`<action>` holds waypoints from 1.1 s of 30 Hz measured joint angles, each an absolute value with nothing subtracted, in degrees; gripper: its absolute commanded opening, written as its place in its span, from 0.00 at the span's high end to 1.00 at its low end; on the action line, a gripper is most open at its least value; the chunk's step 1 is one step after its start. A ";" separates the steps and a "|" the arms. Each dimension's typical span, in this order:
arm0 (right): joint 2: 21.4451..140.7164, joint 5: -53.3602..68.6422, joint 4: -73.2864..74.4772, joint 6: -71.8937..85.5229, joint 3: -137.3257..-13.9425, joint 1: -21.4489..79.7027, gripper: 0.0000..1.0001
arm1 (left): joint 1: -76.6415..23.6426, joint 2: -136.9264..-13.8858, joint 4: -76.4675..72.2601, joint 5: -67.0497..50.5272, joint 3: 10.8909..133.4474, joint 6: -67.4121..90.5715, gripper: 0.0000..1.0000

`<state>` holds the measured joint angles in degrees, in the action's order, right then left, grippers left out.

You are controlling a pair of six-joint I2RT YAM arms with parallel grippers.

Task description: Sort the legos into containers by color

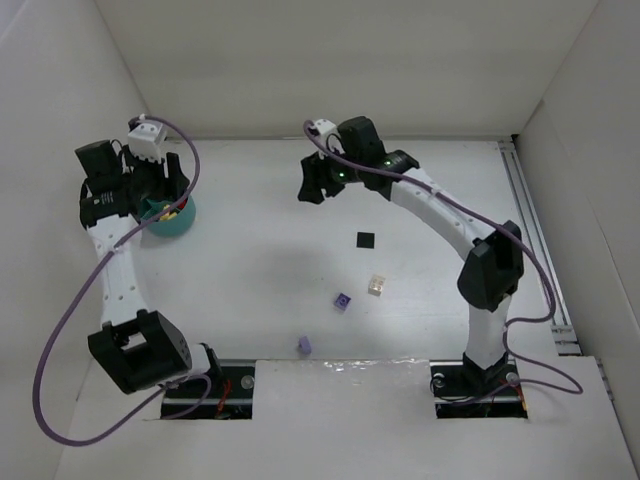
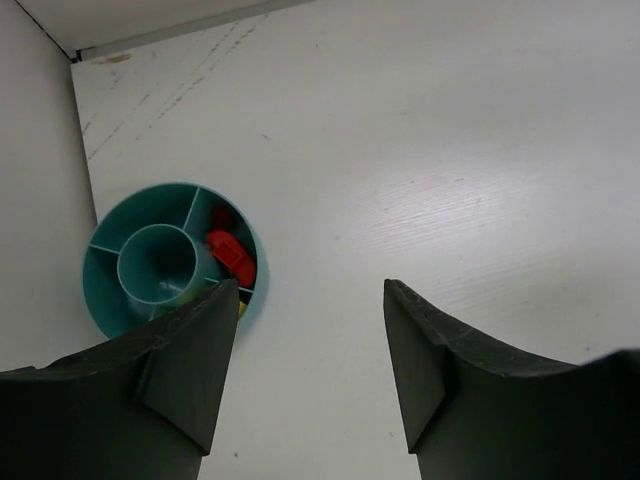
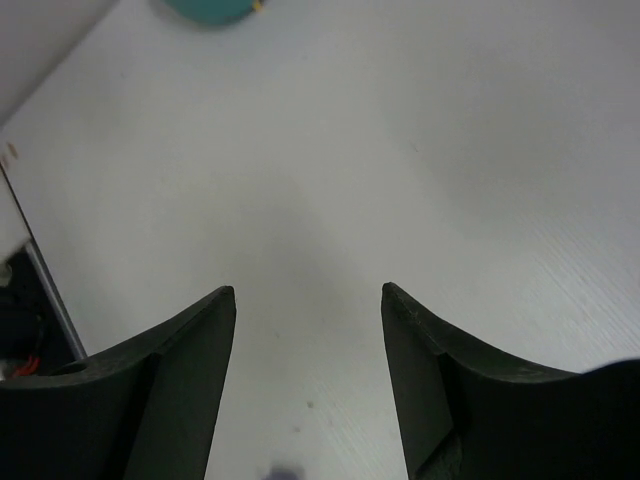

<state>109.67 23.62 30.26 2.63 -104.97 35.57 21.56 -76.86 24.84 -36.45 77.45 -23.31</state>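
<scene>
The teal bowl (image 1: 178,224) with its containers sits at the far left; in the left wrist view the bowl (image 2: 150,205) shows red legos (image 2: 232,257) in one compartment and a yellow one (image 2: 241,305) in the neighbouring compartment. My left gripper (image 1: 165,190) hovers over the bowl's right rim, open (image 2: 310,286) and empty. A black square (image 1: 366,240), a cream brick (image 1: 376,285), a purple brick (image 1: 343,301) and a lilac piece (image 1: 304,345) lie on the table. My right gripper (image 1: 316,182) hangs open (image 3: 307,288) over bare table, far from them.
White walls enclose the table on the left, back and right. The bowl's edge (image 3: 210,10) shows at the top of the right wrist view. A lilac blur (image 3: 285,472) at that view's bottom edge is too unclear to name.
</scene>
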 measured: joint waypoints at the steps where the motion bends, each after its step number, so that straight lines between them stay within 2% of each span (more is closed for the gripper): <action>1: 111.13 23.24 29.43 3.42 -107.07 36.56 0.34 | 21.52 -75.70 25.12 -36.53 76.77 -22.74 0.46; 6: 121.75 23.00 27.35 6.94 -123.61 38.28 0.34 | 21.52 -74.59 26.04 -36.49 75.02 -18.79 0.50; 10: 122.61 24.05 25.74 8.38 -124.16 35.77 0.34 | 21.50 -74.61 26.59 -36.62 72.88 -13.45 0.43; 11: 122.52 24.34 25.21 8.78 -123.76 34.94 0.34 | 21.52 -74.61 26.79 -36.62 72.69 -12.47 0.36; 15: 121.36 25.06 22.81 10.20 -119.81 32.36 0.34 | 22.04 -74.67 27.05 -36.91 72.66 -10.55 0.32; 18: 120.40 25.45 22.39 11.51 -116.97 31.88 0.34 | 24.23 -76.01 27.77 -37.32 72.97 -10.85 0.00; 25: 118.32 24.36 20.80 11.97 -112.71 33.28 0.33 | 28.56 -85.56 31.27 -36.51 77.80 -17.32 0.00; 33: 118.13 23.88 20.03 11.31 -112.71 34.24 0.33 | 30.61 -90.15 35.07 -34.06 81.84 -29.91 0.00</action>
